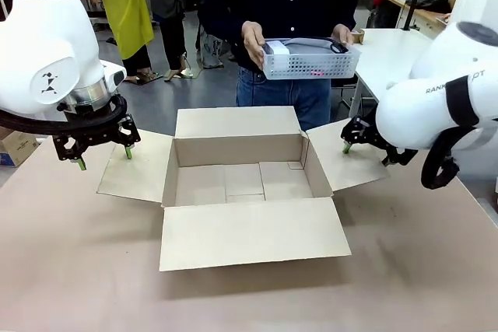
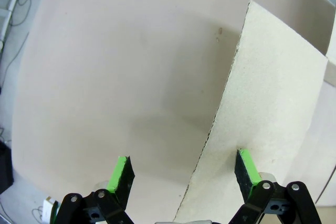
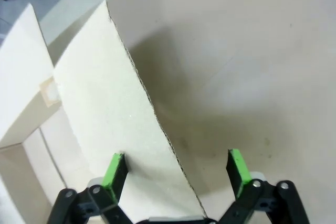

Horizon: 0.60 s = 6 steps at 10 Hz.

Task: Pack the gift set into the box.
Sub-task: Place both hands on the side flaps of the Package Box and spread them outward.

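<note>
1. Gift set (image 1: 310,58) is at the far side, held level in the person's hands (image 1: 253,36), beyond the box (image 1: 237,149) and not yet in it.
2. The box sits open mid-table, flaps splayed, floor bare and ready.
3. Left gripper (image 1: 105,159) is spread wide and empty, straddling the left flap (image 1: 132,172) edge. Right gripper (image 1: 366,153) mirrors it over the right flap (image 1: 346,159), likely keeping the opening clear.

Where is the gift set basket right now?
In the front view the basket is held in the person's hands at the far side, beyond the open box and slightly right of centre.
</note>
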Each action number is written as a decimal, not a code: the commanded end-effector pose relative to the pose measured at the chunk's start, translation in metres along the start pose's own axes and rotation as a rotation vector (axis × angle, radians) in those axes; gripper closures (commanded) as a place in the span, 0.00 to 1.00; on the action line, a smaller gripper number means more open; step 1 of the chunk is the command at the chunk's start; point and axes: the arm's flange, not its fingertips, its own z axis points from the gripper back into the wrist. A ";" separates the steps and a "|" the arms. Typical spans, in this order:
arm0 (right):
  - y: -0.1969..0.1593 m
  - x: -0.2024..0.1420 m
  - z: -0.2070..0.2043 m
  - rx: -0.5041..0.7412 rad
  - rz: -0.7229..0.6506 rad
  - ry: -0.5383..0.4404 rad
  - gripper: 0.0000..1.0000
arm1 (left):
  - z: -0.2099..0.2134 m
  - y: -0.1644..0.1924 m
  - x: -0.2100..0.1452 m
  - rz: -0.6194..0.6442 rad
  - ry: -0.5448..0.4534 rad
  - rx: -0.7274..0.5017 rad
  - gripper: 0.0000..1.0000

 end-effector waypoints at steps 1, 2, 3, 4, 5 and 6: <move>0.022 0.002 0.018 -0.070 0.007 -0.025 0.00 | 0.000 0.000 0.000 0.007 -0.013 0.016 0.00; 0.022 0.002 0.018 -0.070 0.007 -0.025 0.00 | 0.000 0.000 0.000 0.007 -0.013 0.016 0.00; 0.022 0.002 0.018 -0.070 0.007 -0.025 0.00 | 0.000 0.000 0.000 0.007 -0.013 0.016 0.00; 0.022 0.002 0.018 -0.070 0.007 -0.025 0.00 | 0.000 0.000 0.000 0.007 -0.013 0.016 0.00; 0.022 0.002 0.018 -0.070 0.007 -0.025 0.00 | 0.000 0.000 0.000 0.007 -0.013 0.016 0.00; 0.022 0.002 0.018 -0.070 0.007 -0.025 0.00 | 0.000 0.000 0.000 0.007 -0.013 0.016 0.00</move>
